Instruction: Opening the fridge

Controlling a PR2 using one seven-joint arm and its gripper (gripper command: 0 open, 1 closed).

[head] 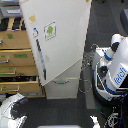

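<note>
I see the white fridge (62,45) mid-scene, its large upper door with the green-figure sticker (49,30) swung ajar. Left stands the wooden drawer cabinet (17,60); right, another robot (112,70). I can find the gripper at the lower left in this view.

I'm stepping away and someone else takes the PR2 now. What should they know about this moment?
Claw: visible in the exterior view, at the lower left; another robot's white body shows at the view's right.
Fridge: white, centre, beside the wooden drawer cabinet. Its upper door with the green-figure sticker looks swung out at an angle.
Done: upper door appears partly open.
Left: confirm the opening is wide enough; the lower drawer looks shut.
</note>
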